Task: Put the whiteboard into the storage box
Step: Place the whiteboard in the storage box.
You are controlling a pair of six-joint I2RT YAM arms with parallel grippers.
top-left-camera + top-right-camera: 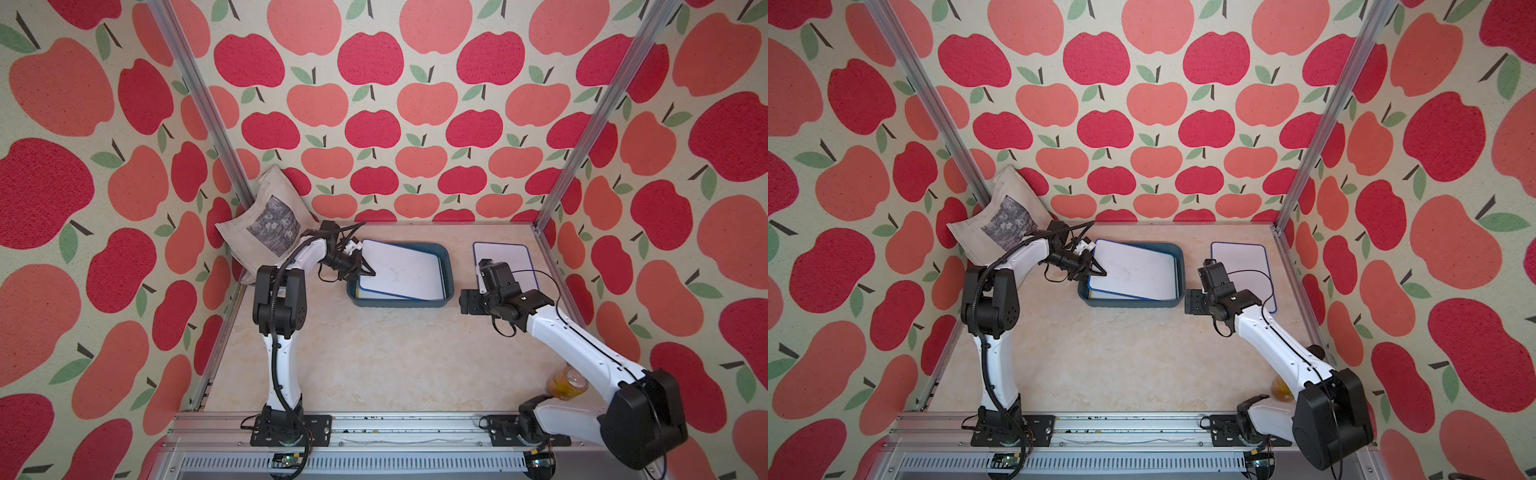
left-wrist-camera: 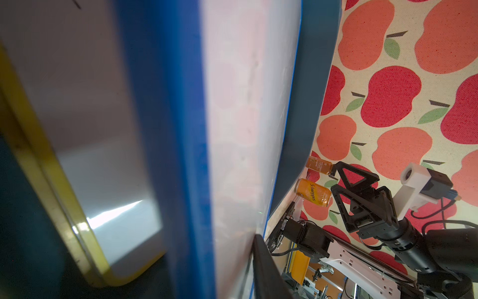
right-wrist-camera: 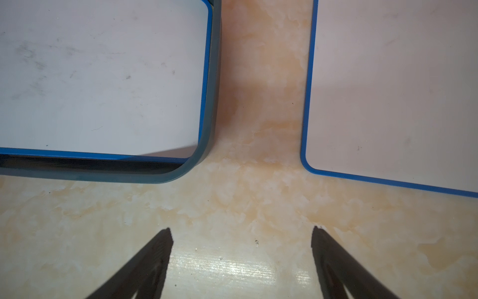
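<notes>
top view: whiteboard [image 1: 399, 270] lying skewed over storage box [image 1: 395, 302], left gripper [image 1: 370, 272] at its edge, grip unclear; right gripper [image 3: 241, 233] jaws gaping, empty. board risking hanging on rim, skew causing it.

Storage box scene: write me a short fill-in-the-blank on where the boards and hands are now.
Under the tilted whiteboard in the storage box lies a board framed in ___.
Another whiteboard lies flat on the ___.
The right hand has its jaws ___.
The orange can stands near the ___ arm's base.
Missing: yellow; table; open; right.
</notes>
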